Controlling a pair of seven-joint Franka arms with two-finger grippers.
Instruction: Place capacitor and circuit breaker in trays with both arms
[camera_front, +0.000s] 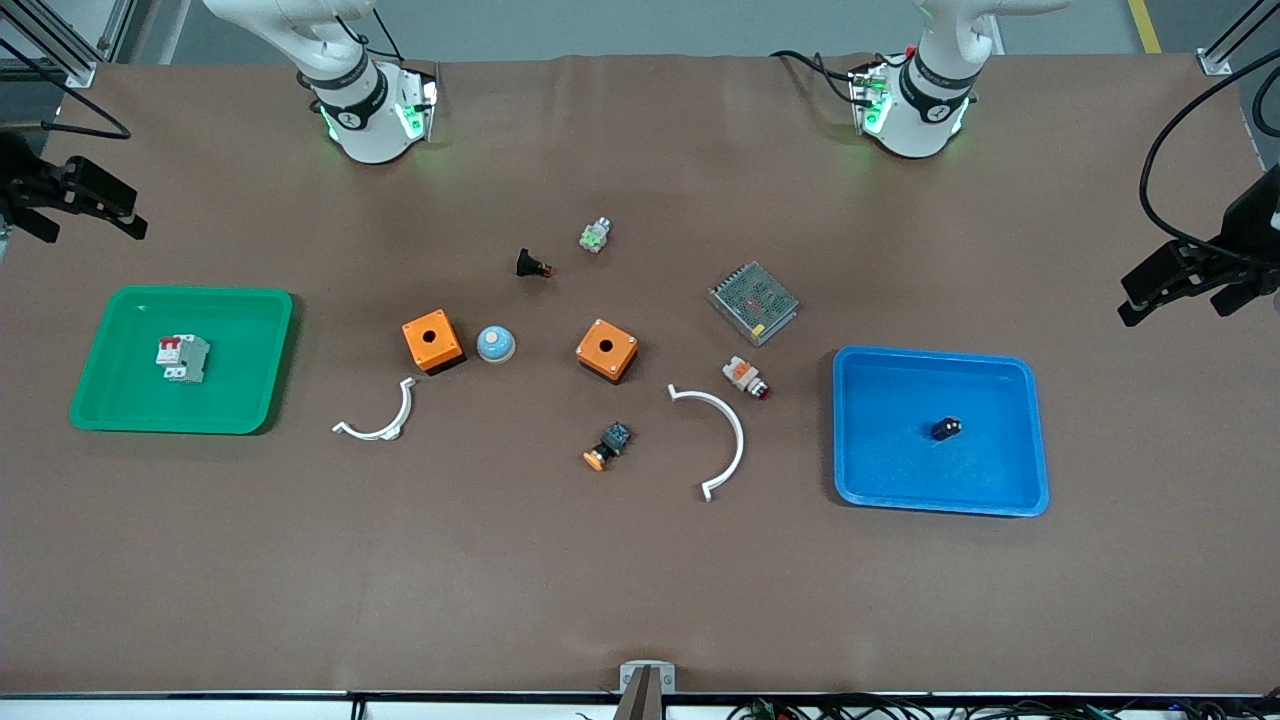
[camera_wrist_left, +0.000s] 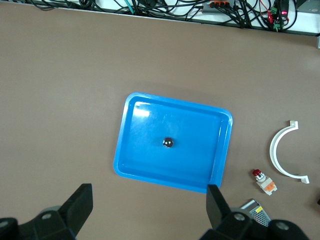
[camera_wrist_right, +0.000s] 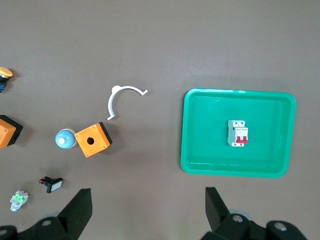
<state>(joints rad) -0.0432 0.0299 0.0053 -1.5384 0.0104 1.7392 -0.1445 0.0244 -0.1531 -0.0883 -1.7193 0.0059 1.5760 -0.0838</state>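
Note:
The capacitor (camera_front: 946, 428), a tiny black cylinder, lies in the blue tray (camera_front: 1000, 490) toward the left arm's end of the table; it also shows as the capacitor (camera_wrist_left: 169, 142) in the left wrist view. The circuit breaker (camera_front: 182, 358), white-grey with red toggles, lies in the green tray (camera_front: 110, 400) toward the right arm's end, and the right wrist view shows the circuit breaker (camera_wrist_right: 237, 133) too. My left gripper (camera_wrist_left: 148, 196) hangs open and empty high over bare table beside the blue tray (camera_wrist_left: 130, 165). My right gripper (camera_wrist_right: 147, 197) is open and empty, high over bare table near the green tray (camera_wrist_right: 200, 160).
Between the trays lie two orange boxes (camera_front: 432, 340) (camera_front: 606, 350), a blue dome button (camera_front: 495, 344), two white curved clips (camera_front: 380, 420) (camera_front: 725, 435), a metal mesh module (camera_front: 753, 302), a black push-button (camera_front: 532, 265), a white-and-orange button (camera_front: 745, 376), an orange-capped button (camera_front: 607, 446) and a small green-white part (camera_front: 595, 235).

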